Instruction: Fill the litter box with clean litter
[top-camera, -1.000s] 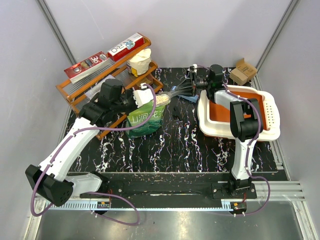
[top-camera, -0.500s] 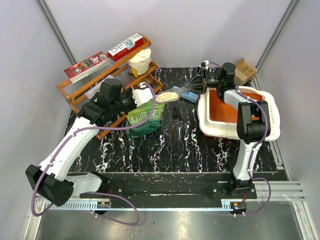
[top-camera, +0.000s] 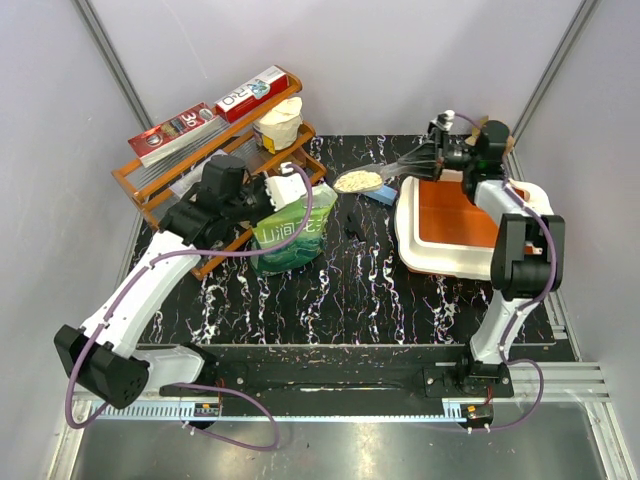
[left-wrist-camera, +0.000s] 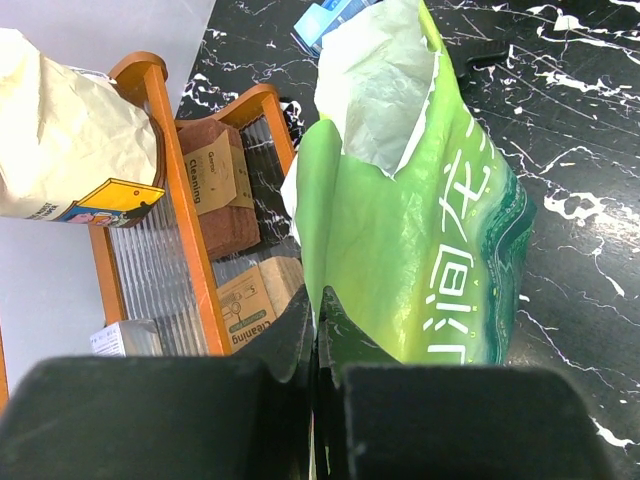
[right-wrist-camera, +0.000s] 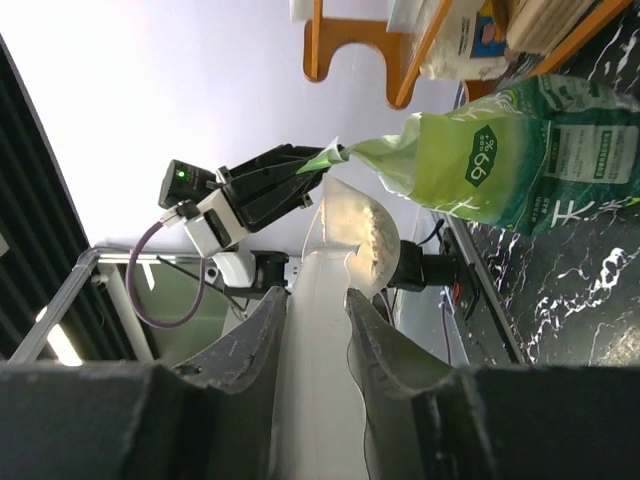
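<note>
1. Left hand (left-wrist-camera: 315, 320): fully closed. Its two fingers pinch the top edge of the green pouch (left-wrist-camera: 420, 250), which stands on the black marbled worktop (top-camera: 340, 290) just beside the orange wire rack (top-camera: 150, 185). The pouch mouth gapes open at the top; I cannot see its contents from any view.

2. Right hand (right-wrist-camera: 315, 300): partly closed, gripping the handle of a clear scoop (right-wrist-camera: 335, 205). From the wrist camera I see both fingers (right-wrist-camera: 265, 340) pressed against the handle's sides. The hand is above the far-left corner of the litter box (top-camera: 407, 235), and the handle reaches left from it.

3. Scoop contents: a heap of clean litter (top-camera: 358, 181), pale beige granules, fills the bowl. The bowl hangs over the worktop between the pouch and the litter box, close to the box's left rim but outside it (a small blue item (top-camera: 381, 194) lies just beneath it).

4. Litter box: set on the right side of the worktop. The part of its orange floor that I can see is plain; the right arm covers the rest.

5. Rack contents: a cream paper bag (left-wrist-camera: 60, 130) and brown cartons (left-wrist-camera: 215, 185) on the shelves, with red-and-white boxes (top-camera: 215, 112) laid across the top.
</note>
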